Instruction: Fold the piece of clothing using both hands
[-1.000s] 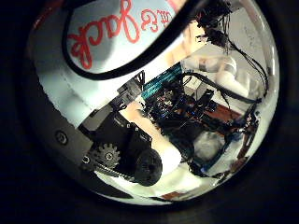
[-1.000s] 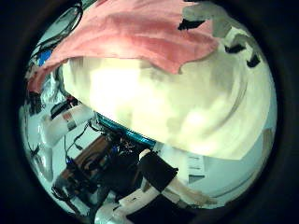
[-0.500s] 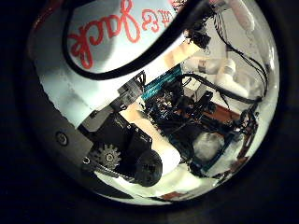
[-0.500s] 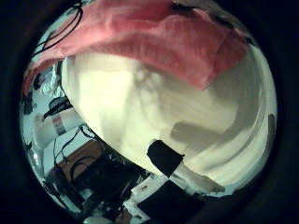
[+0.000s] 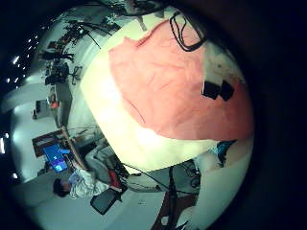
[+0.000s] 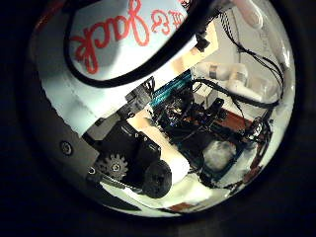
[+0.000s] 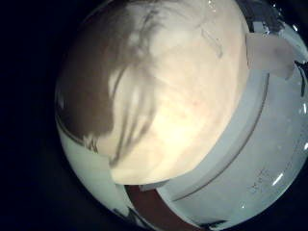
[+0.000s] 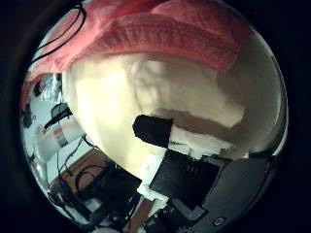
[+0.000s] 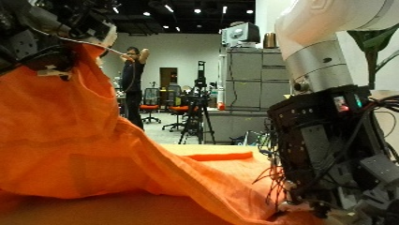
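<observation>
We see the orange cloth (image 9: 87, 141) lifted high at one edge by the left hand (image 9: 50, 33), fingers curled on it. The rest drapes to the table (image 9: 187, 211). It looks soft and floppy. The right hand (image 9: 331, 159) is near; we cannot tell its fingers.

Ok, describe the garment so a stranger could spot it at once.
Start at the table under both arms. Across it lies the orange cloth, one side rising to the left hand. It is the only soft, creased thing among hard robot parts.
</observation>
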Robot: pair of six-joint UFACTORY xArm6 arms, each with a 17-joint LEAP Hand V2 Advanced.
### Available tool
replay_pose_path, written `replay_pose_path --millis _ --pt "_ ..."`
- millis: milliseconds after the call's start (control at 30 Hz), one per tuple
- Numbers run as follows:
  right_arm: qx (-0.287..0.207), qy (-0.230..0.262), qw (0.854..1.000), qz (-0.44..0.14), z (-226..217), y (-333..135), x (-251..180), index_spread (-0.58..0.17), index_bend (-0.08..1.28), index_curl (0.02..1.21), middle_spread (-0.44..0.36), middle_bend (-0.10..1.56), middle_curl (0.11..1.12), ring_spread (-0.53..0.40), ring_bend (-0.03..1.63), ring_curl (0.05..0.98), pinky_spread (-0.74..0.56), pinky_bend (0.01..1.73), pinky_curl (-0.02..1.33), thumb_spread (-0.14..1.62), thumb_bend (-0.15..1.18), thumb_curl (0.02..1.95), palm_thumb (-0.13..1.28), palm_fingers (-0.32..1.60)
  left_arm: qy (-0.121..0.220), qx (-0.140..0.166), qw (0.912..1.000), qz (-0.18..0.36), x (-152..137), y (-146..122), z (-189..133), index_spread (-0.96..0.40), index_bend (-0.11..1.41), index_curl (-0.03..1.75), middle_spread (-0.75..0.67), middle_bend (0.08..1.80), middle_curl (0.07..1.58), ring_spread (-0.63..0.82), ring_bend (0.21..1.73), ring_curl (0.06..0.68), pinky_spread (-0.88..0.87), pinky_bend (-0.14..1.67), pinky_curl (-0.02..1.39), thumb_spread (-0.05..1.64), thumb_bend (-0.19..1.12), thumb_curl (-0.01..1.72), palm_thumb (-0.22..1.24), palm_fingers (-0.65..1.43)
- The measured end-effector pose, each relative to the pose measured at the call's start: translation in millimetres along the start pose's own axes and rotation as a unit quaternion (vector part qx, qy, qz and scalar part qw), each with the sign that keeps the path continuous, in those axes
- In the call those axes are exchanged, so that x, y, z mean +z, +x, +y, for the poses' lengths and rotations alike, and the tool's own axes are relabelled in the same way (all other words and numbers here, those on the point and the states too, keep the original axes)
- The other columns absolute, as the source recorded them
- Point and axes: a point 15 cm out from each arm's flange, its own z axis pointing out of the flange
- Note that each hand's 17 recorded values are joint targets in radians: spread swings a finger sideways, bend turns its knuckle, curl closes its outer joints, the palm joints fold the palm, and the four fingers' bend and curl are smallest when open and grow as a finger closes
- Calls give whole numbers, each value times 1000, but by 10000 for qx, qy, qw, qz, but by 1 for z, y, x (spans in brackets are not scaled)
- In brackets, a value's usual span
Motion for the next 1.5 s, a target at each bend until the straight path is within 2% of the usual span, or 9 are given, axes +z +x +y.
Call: replay_pose_path --millis 200,233,267,333,467,667,1000,1267,1500 --pt "-6 18 10000 5 0 0 -2 -387 819 788 -174 1068 739 -260 1197 601 -394 1153 609 996 54 386 893 1214 9 -15 10000 8 -2 -1 -2 -680 385 908 -458 1152 519 -556 966 446 -750 894 491 1229 589 1692 623 1189" --pt "-2 22 10000 4 0 0 -2 -386 833 798 -174 1081 746 -259 1208 608 -388 1164 618 992 50 390 901 1200 14 -16 10000 6 -3 -2 -2 -680 385 908 -458 1152 519 -556 966 446 -750 894 491 1229 588 1692 623 1189" --pt "0 22 10000 4 0 0 -3 -380 882 830 -175 1132 769 -260 1238 630 -367 1201 647 981 92 427 996 1177 14 -17 10000 6 -3 -2 -2 -680 384 909 -458 1152 519 -556 965 446 -750 893 491 1228 588 1692 623 1189" --pt "-1 -15 10000 1 2 0 -3 -367 925 863 -172 1187 793 -260 1272 656 -343 1235 681 973 121 464 1073 1148 11 -11 10000 1 -2 -2 -1 -680 384 909 -458 1152 519 -556 965 446 -751 892 491 1228 592 1694 622 1189" --pt "12 -54 10000 13 9 2 -9 -340 989 909 -166 1247 821 -253 1315 697 -297 1275 736 961 128 520 1135 1099 1 -26 10000 9 -2 -2 1 -681 382 911 -458 1151 520 -556 965 446 -752 891 492 1227 596 1695 620 1190" --pt "18 -279 9996 29 28 2 -19 -311 1041 945 -149 1304 838 -249 1337 742 -264 1278 803 954 121 594 1170 1064 6 -34 10000 16 -2 -1 1 -682 381 912 -458 1151 520 -556 964 446 -752 890 492 1223 598 1695 617 1190" --pt "42 -763 9971 33 53 5 -39 -285 1055 966 -132 1341 835 -248 1334 791 -226 1238 898 941 108 712 1194 1046 31 -41 10000 25 -4 0 4 -684 378 914 -458 1150 520 -556 963 446 -753 889 494 1215 596 1694 618 1191" --pt "106 -529 9985 87 75 7 -81 -276 1059 977 -126 1352 825 -250 1320 819 -218 1202 966 945 87 786 1186 1044 -4 71 9999 87 -8 8 9 -685 377 916 -458 1150 520 -556 963 446 -753 888 494 1211 598 1695 617 1191" --pt "192 -282 9993 133 84 12 -136 -272 1054 982 -123 1356 816 -253 1306 838 -219 1170 1016 958 65 843 1168 1047 -118 189 9997 133 -23 11 11 -685 371 916 -457 1148 519 -554 966 447 -756 894 496 1207 598 1697 616 1199"
